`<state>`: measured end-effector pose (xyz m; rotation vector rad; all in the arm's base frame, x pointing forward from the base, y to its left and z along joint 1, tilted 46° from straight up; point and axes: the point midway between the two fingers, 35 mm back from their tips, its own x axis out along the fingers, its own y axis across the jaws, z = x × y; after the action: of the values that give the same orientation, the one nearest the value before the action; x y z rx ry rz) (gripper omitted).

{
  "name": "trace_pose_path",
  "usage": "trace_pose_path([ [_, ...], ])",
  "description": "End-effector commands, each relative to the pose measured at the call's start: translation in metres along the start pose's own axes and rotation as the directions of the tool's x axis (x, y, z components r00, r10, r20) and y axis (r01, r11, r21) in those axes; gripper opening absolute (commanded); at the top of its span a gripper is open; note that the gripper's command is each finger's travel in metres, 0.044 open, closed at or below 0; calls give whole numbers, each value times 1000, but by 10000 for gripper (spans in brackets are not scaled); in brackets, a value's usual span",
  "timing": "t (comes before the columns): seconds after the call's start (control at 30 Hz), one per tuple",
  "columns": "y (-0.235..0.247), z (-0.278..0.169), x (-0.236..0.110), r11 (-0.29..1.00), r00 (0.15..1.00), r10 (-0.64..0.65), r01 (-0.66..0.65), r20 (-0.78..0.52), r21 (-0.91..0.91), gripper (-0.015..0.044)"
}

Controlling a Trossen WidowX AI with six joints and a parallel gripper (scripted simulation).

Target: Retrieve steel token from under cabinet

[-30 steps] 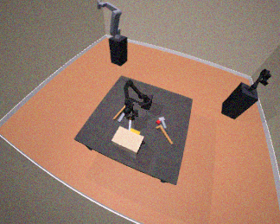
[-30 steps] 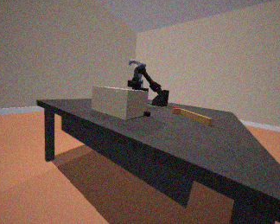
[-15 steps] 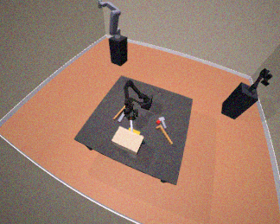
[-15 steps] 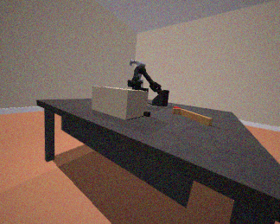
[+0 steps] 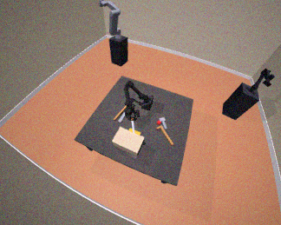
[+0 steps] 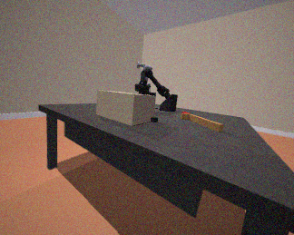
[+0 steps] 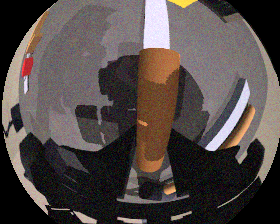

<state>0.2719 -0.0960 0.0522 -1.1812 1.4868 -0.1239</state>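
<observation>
One pale cabinet [image 5: 127, 141] [image 6: 125, 107] stands beyond the hand [image 5: 132, 113] [image 7: 151, 130], which is clamped on a wooden-handled blade [image 5: 133, 126] [image 7: 157, 95] pointing at it. The token cannot be made out; a blind sweep, aimed slightly off, could shove it deeper.

A dark table [image 5: 167, 162] [image 6: 181, 148] carries a box-shaped cabinet [image 5: 128, 141] [image 6: 122, 107] (pale).

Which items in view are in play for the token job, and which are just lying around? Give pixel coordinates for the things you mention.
In play:
- tool [image 5: 133, 116] [image 7: 151, 130]
- wooden-handled blade [image 5: 133, 126] [image 7: 158, 100], held
- cabinet [image 5: 128, 140] [image 6: 124, 107]
- yellow patch [image 5: 134, 131] [image 7: 183, 2], probably the marked area

Apparently idle:
- wooden-handled hammer [image 5: 166, 135] [image 6: 202, 122]
- red-marked item [image 5: 159, 122] [image 7: 27, 66]
</observation>
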Motion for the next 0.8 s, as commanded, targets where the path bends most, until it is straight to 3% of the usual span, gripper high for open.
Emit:
trace_pose_path([
  [0.0,6,5,0,1000,1000,2,-2,3,-10,0],
  [0.77,28,24,0,1000,1000,3,-3,4,-18,0],
])
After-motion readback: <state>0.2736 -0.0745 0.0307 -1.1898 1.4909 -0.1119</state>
